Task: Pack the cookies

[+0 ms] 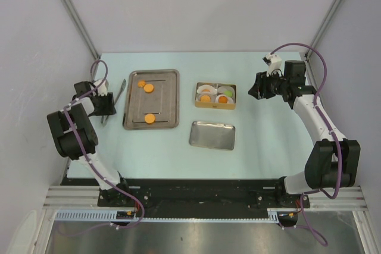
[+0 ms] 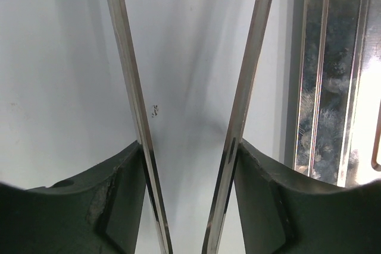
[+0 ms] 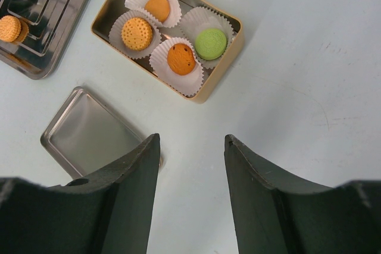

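Toward the left of the pale desk (image 1: 268, 141) lies a large steel baking tray (image 1: 164, 102) with a stepped rim. Three orange cookies (image 1: 150, 118) sit on it. Two of them touch each other at its far left corner, and the third lies alone near its near edge.

Right of that tray, apart from it, stands a small gold-coloured rectangular tin (image 3: 201, 94). It holds four white fluted paper liners (image 3: 191, 81) packed two by two, each with one cookie in it:
- a plain orange cookie (image 3: 158, 8)
- a yellow-orange cookie with a dotted top (image 3: 137, 33)
- a darker orange cookie with dark specks (image 3: 181, 58)
- a light green cookie (image 3: 211, 43)

From above, the green cookie is in the tin's far right corner. Just near of the tin lies a smaller shallow steel tray (image 1: 212, 135), about the tin's size, with its hollow side up.

The left claw (image 2: 187, 147) is at the left of the baking tray, over bare desk. It grips a pair of steel tongs (image 2: 128, 75). The two blades are spread apart, each one lying against the inner face of a finger, and their tips point toward the far side.

The right claw (image 3: 192, 138) hangs over the desk right of the tin. Its fingers are parted with nothing between them, and it touches neither the tin nor the small tray.
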